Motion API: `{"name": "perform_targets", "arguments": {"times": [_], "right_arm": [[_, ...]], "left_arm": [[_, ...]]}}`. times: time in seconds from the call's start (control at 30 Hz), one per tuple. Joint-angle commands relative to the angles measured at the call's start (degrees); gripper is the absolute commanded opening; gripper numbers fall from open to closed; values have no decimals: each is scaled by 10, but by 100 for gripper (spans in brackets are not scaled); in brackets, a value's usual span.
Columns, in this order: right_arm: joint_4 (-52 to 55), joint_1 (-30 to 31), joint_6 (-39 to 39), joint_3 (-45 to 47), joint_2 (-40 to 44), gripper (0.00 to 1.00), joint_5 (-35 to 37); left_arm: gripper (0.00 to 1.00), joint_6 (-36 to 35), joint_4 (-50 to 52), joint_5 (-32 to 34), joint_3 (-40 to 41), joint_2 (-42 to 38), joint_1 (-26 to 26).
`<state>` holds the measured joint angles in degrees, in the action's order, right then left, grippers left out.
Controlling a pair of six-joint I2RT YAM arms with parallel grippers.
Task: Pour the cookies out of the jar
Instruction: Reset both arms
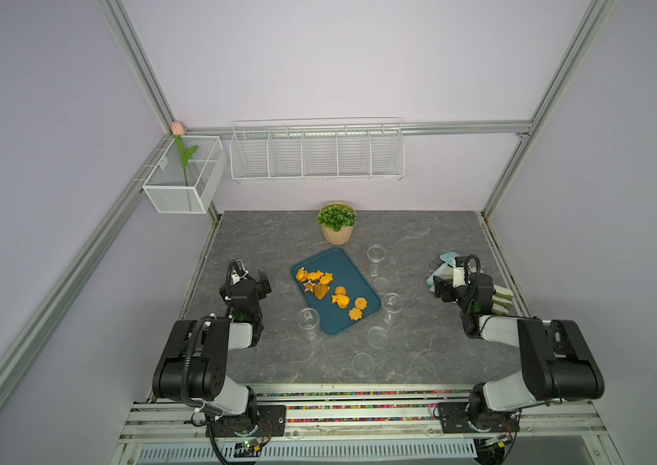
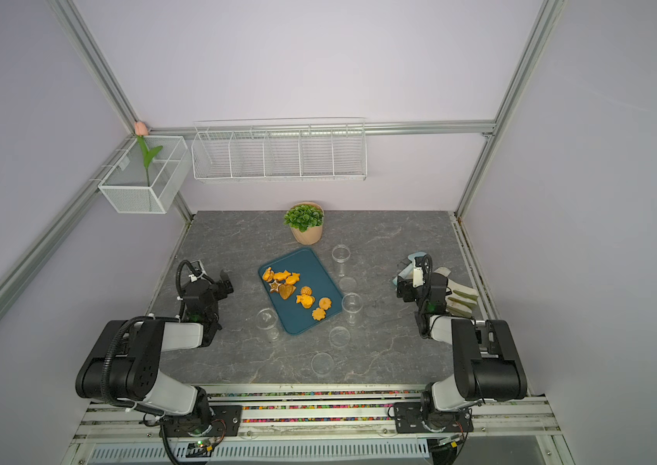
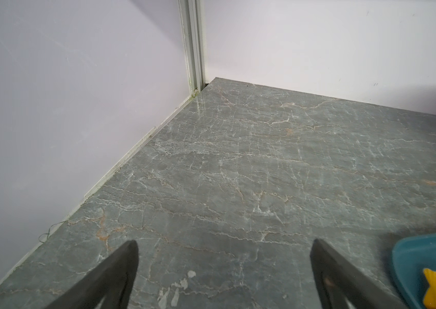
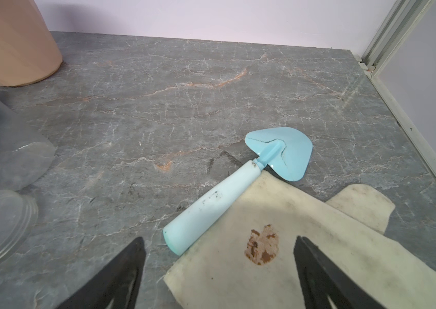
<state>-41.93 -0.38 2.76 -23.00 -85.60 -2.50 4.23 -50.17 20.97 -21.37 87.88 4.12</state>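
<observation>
Seemingly, the pouring is judged finished: the cookies (image 1: 328, 290) are spread on the blue tray (image 1: 353, 265) at mid-desk. None can be seen in the three clear jars (image 1: 376, 257), which stand upright just beside the tray, with their lids (image 1: 363, 363) laid on the desk (image 1: 439, 354). The left pincer (image 3: 224, 244) is held wide apart and empty over bare desk beside the tray's left edge. The right pincer (image 4: 219, 242) is likewise apart and empty, above a glove (image 4: 291, 240) and a small blue trowel (image 4: 238, 187) near the right wall. Little more seems called for than a check that the jars are empty. Open room is found at the back left corner, while the plant pot (image 1: 336, 231) and jars crowd the tray's far and right sides.
</observation>
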Motion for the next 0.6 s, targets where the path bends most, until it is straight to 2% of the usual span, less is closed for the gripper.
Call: {"name": "perform_targets", "arguments": {"times": [0.0,0.33,0.47,0.57], "right_arm": [[-90,5,27,32,11,89,0],[-198,25,40,79,-12,89,34],[-198,27,39,77,-15,89,41],[-147,24,24,46,-20,89,66]], "left_arm": [[100,-2,-35,4,0,8,-2],[99,-3,-35,4,0,9,-3],[100,-3,-35,4,0,9,-2],[100,-3,-36,4,0,9,-3]]}}
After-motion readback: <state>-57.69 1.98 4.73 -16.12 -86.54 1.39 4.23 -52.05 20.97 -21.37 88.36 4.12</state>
